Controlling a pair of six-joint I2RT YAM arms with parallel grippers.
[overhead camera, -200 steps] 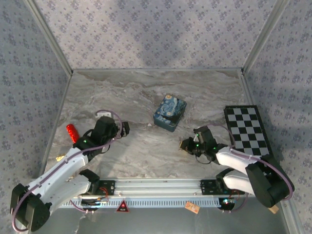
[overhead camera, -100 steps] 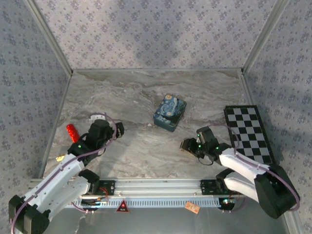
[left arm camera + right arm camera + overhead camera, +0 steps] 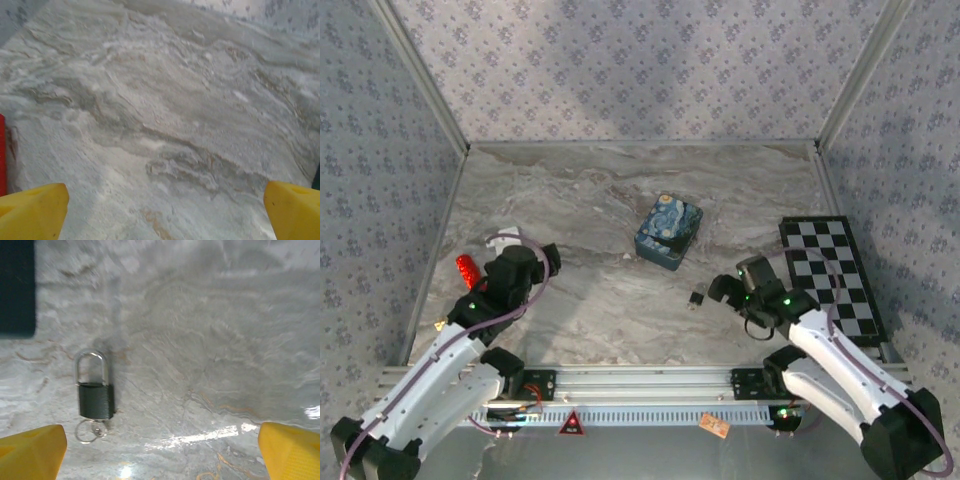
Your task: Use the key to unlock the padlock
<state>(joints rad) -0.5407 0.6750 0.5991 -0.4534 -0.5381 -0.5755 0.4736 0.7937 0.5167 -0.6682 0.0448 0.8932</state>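
1. Left gripper [image 3: 548, 258]: fingers spread wide and empty over bare table [image 3: 165, 100], well apart from the padlock [image 3: 697, 298].
2. Padlock [image 3: 95, 390]: flat on the table, shackle looks closed, just beside the right gripper [image 3: 723, 288]. The wrist view adds a ring [image 3: 90, 431] at its base; overhead it is a speck. Key not made out.
3. Right gripper [image 3: 160, 450]: spread, empty. Risk: a one-fingered nudge would likely skid the light lock.

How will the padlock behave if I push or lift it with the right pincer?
The padlock lies flat on the smooth table, so a push would probably slide it, not roll it. It looks rigid metal, likely heavy for its size. The ring at its base may dangle when lifted.
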